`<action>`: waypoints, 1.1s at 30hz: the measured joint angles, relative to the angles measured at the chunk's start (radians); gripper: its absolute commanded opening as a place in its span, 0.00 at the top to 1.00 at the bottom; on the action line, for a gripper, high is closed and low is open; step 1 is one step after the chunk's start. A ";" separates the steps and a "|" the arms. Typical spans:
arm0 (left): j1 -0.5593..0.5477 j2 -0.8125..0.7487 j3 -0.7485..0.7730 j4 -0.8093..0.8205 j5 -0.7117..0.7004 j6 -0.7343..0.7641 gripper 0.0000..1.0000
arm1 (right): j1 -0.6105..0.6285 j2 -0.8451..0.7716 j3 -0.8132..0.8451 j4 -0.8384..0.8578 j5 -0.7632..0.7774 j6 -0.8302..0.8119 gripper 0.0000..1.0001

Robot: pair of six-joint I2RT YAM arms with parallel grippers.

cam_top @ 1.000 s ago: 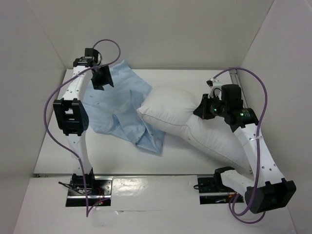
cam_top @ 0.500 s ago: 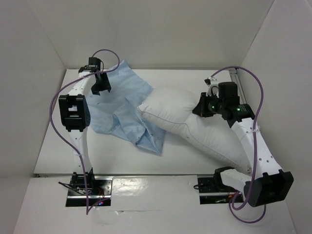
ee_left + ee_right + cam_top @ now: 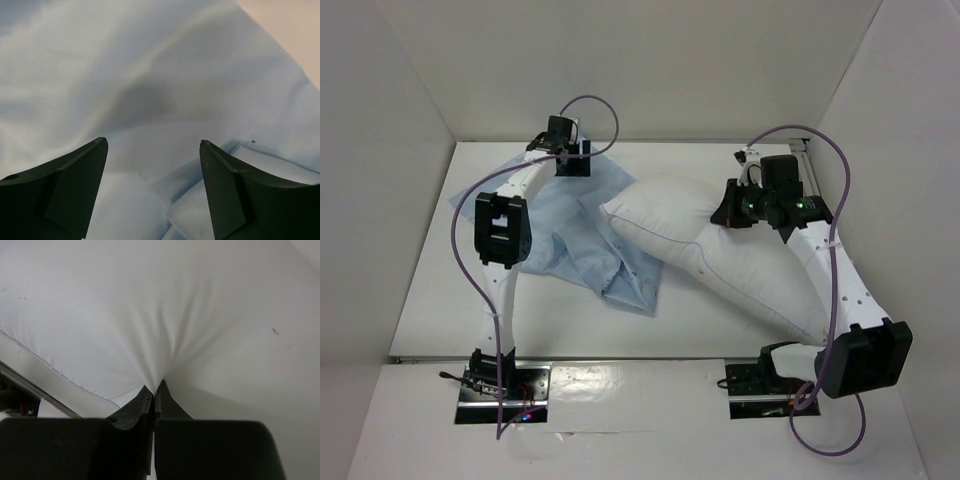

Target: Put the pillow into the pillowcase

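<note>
The white pillow (image 3: 720, 255) lies diagonally from the table's middle to the near right, its left end overlapping the pillowcase. The light blue pillowcase (image 3: 580, 240) lies wrinkled at the left. My right gripper (image 3: 728, 212) is shut on a pinch of the pillow's fabric near its far edge; in the right wrist view (image 3: 156, 387) the white cloth puckers into the closed jaws. My left gripper (image 3: 570, 165) is open over the pillowcase's far edge; in the left wrist view (image 3: 152, 150) both fingers stand wide apart above blue cloth (image 3: 150, 75), holding nothing.
White walls enclose the table on the left, back and right. Purple cables loop above both arms. The arm bases stand at the near edge. Bare white table (image 3: 560, 325) shows in front of the pillowcase.
My left gripper has swung right along the pillowcase's far edge. My right gripper has moved a little away with the pillow.
</note>
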 measured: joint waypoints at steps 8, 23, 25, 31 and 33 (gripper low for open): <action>0.018 0.141 0.079 0.024 -0.020 0.041 0.07 | 0.000 0.037 0.034 -0.001 0.016 0.003 1.00; 0.080 0.196 0.172 -0.002 0.054 0.013 1.00 | 0.000 0.077 0.072 -0.002 0.047 0.035 1.00; 0.100 0.196 0.171 -0.001 0.064 -0.007 1.00 | 0.000 0.077 0.075 -0.003 0.054 0.037 1.00; 0.187 0.176 0.135 0.012 0.064 -0.076 1.00 | 0.002 0.078 0.083 -0.003 0.085 0.043 1.00; 0.226 0.162 0.114 0.013 0.074 -0.087 1.00 | 0.005 0.078 0.084 -0.003 0.092 0.044 1.00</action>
